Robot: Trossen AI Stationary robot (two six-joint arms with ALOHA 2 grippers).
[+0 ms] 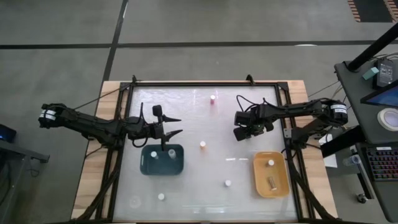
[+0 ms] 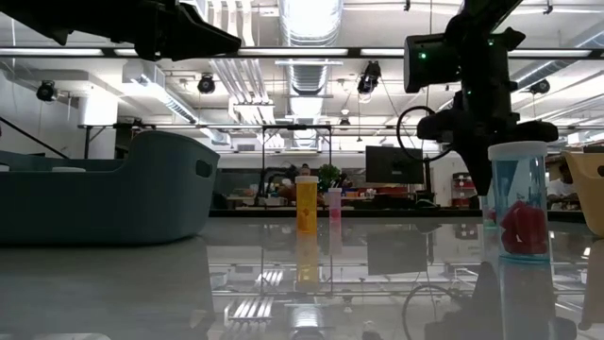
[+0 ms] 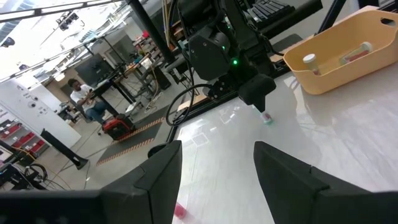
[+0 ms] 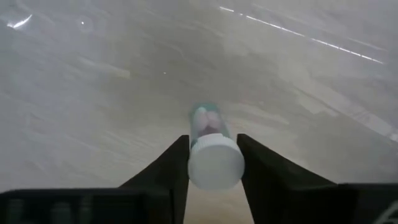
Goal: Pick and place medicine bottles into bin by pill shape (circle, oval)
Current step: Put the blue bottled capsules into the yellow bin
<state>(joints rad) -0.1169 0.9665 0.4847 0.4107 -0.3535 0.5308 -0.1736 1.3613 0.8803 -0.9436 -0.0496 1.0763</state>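
The glossy white table carried a dark teal tray just beneath the left gripper, a yellow-orange tray nearer than the right gripper, and scattered medicine bottles between them.

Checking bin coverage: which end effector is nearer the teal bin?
Left. The left end effector hovers just above the teal bin's rim; the right end effector is far across the table, nearer the yellow bin.

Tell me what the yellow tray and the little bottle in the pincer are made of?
The yellow tray looks like smooth matte plastic, with rounded moulded walls. The little bottle between the right pincer fingers seems to be clear plastic, since you can see inside it; its white cap looks like solid plastic.
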